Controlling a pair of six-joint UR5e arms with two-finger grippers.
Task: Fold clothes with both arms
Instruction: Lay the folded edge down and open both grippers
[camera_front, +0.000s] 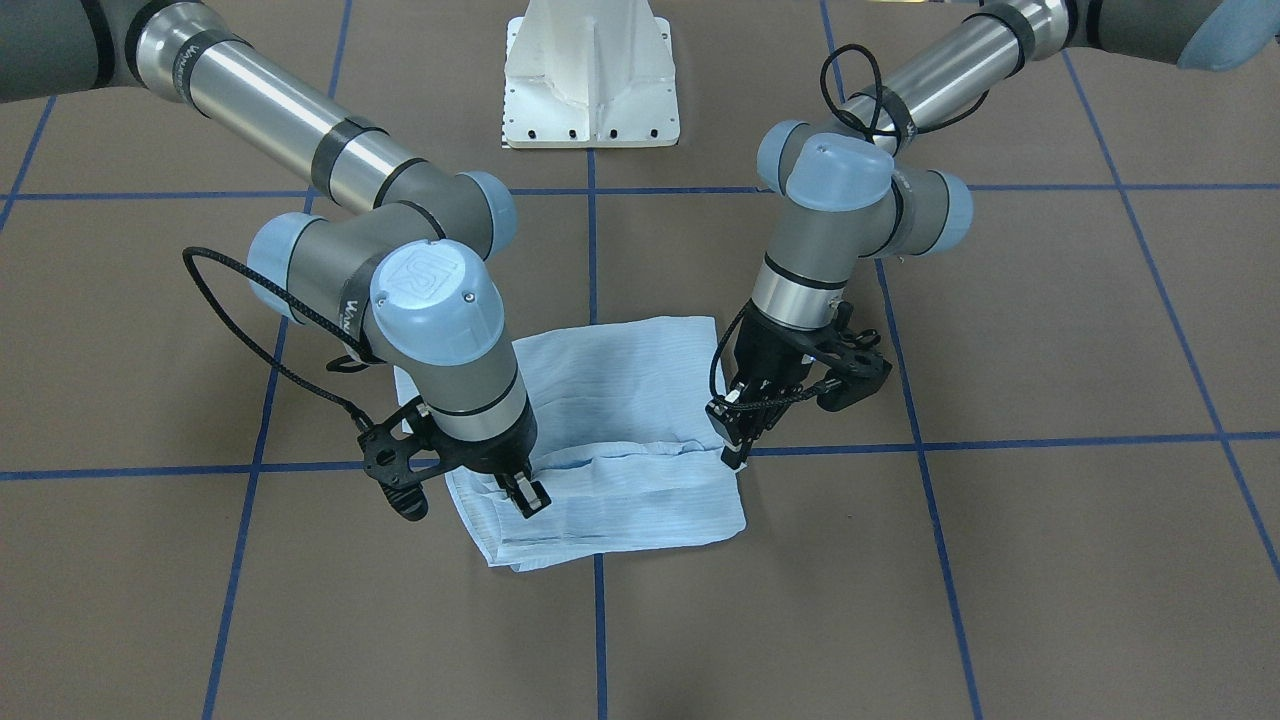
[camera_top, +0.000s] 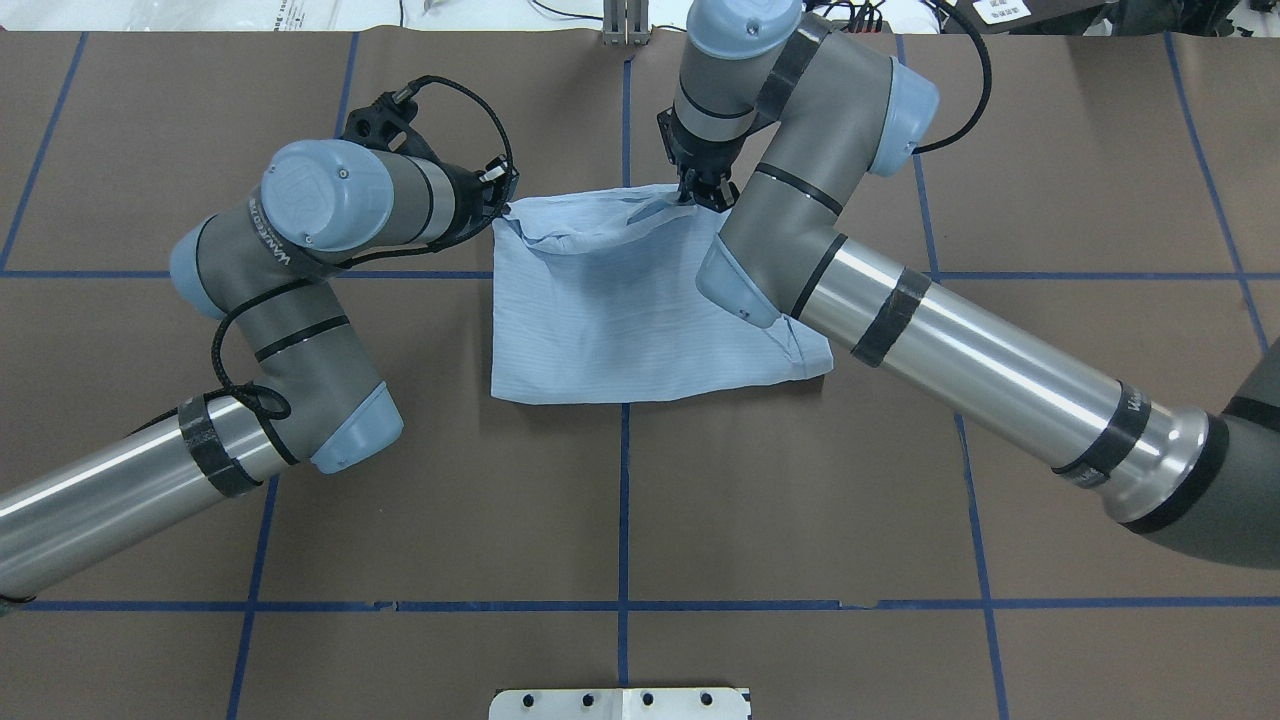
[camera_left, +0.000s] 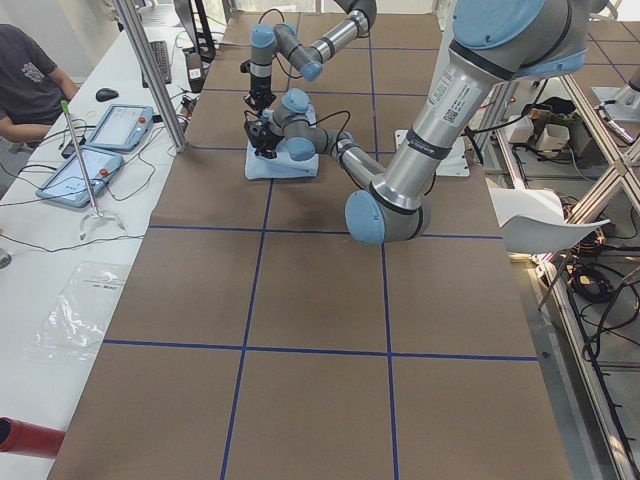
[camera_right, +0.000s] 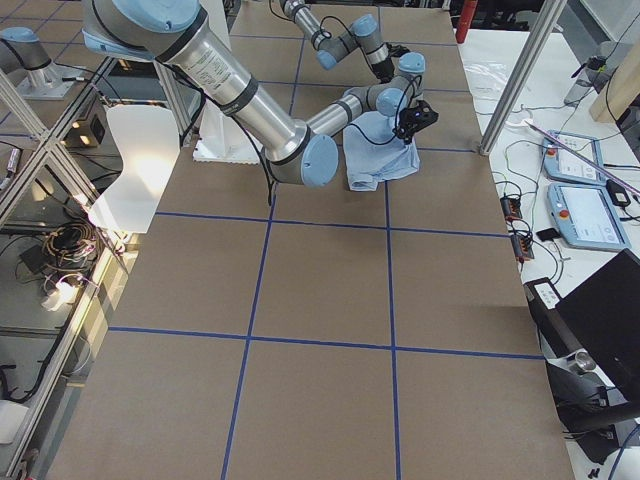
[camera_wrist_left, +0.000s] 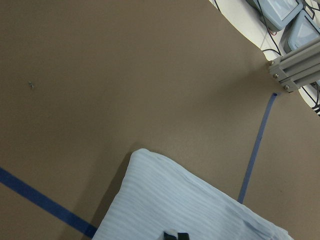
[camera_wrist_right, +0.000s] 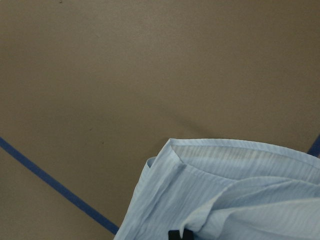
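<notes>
The light blue striped shirt (camera_front: 620, 400) lies folded into a rough rectangle at the table's middle, also seen in the overhead view (camera_top: 620, 320). Its edge farthest from the robot is raised in a sagging fold between the two grippers. My left gripper (camera_top: 503, 203) is shut on that edge's corner; it is the right-hand one in the front view (camera_front: 735, 447). My right gripper (camera_top: 702, 193) is shut on the other end of the fold (camera_front: 526, 494). In each wrist view, closed fingertips (camera_wrist_left: 175, 235) (camera_wrist_right: 180, 234) show against the cloth (camera_wrist_left: 170, 200) (camera_wrist_right: 225, 190).
The white pedestal base (camera_front: 590, 80) stands at the robot's side of the table. Blue tape lines (camera_top: 624, 480) cross the brown tabletop. An operator (camera_left: 25, 75) sits by tablets (camera_left: 120, 125) on the bench beyond the table's far side.
</notes>
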